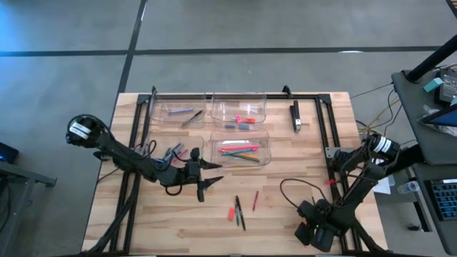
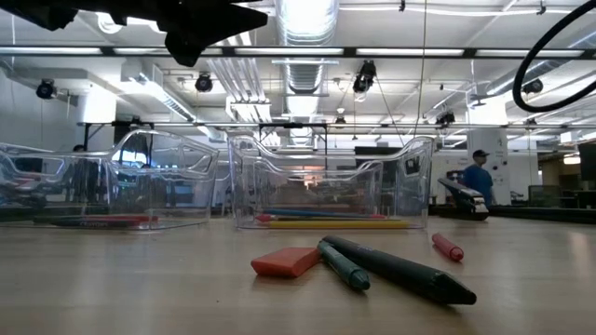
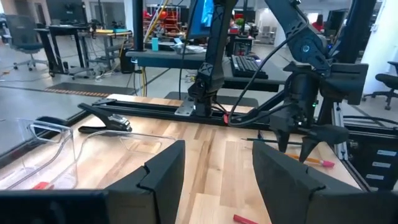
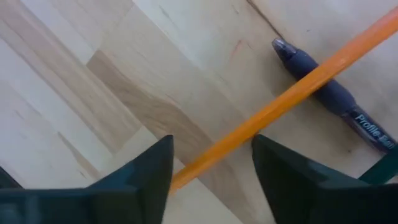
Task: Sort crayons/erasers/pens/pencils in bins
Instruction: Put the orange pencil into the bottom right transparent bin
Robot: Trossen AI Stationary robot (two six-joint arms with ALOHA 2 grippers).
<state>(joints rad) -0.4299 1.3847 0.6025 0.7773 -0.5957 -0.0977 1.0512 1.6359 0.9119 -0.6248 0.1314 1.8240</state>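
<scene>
My right gripper [image 4: 211, 162] hangs open near the table's near right corner [image 1: 314, 230], fingers pointing down on either side of an orange pencil [image 4: 298, 81]. The pencil lies across a dark pen [image 4: 329, 93] on the wood. My left gripper [image 1: 207, 180] hovers open and level above the table's middle, holding nothing [image 3: 217, 168]. In front of it on the table lie a red eraser [image 1: 231, 213], two dark pens [image 1: 240, 211] and a red crayon [image 1: 255, 200]. Four clear bins [image 1: 239, 148] stand behind, with pencils, erasers, pens and crayons in them.
A black frame [image 1: 325, 128] runs round the table's far and side edges, with a black-and-silver stapler [image 1: 295, 116] on the wood inside it. A black cable [image 1: 289, 191] loops over the wood beside my right arm. A person [image 2: 480, 177] stands far off in the room.
</scene>
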